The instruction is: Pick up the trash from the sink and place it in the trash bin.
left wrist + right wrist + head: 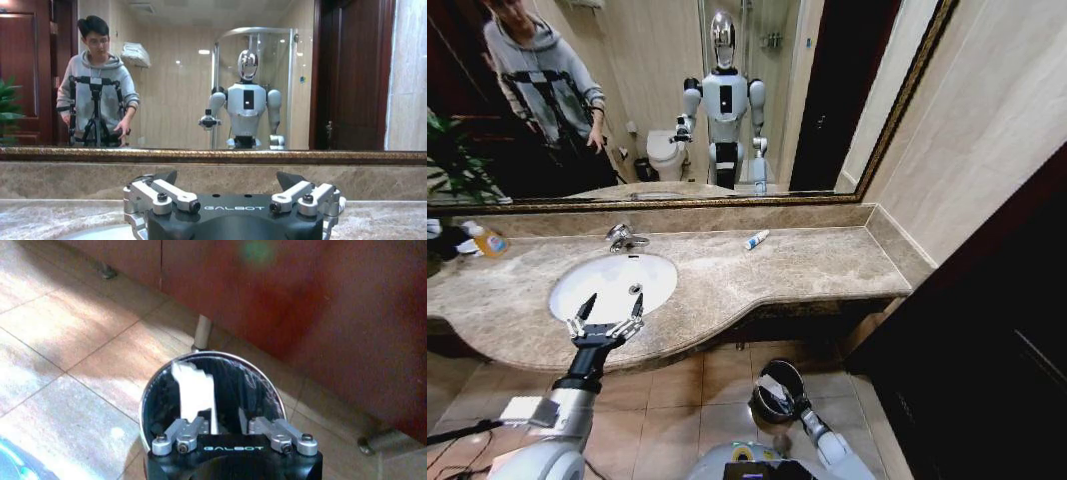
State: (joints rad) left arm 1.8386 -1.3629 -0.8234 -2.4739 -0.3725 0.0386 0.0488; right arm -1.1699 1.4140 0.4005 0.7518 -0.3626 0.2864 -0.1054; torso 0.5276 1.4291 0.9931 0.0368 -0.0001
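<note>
While our left gripper (609, 312) hangs spread and empty at the sink's (567, 283) front edge, our right gripper (227, 421), fingers opening at a white piece, overhangs the trash bin (152, 390); driving could tip it.

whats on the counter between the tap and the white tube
Nothing: in the head view the brown marble counter is bare between the chrome tap and the white tube with blue marks.

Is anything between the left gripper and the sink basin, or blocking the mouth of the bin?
Nothing at the sink; a white piece partly covers the bin's mouth. The left gripper hangs with jaws open over the sink's near rim, basin clear below. The right gripper sits at the bin's rim; the white piece is at its fingers, mouth otherwise open.
</note>
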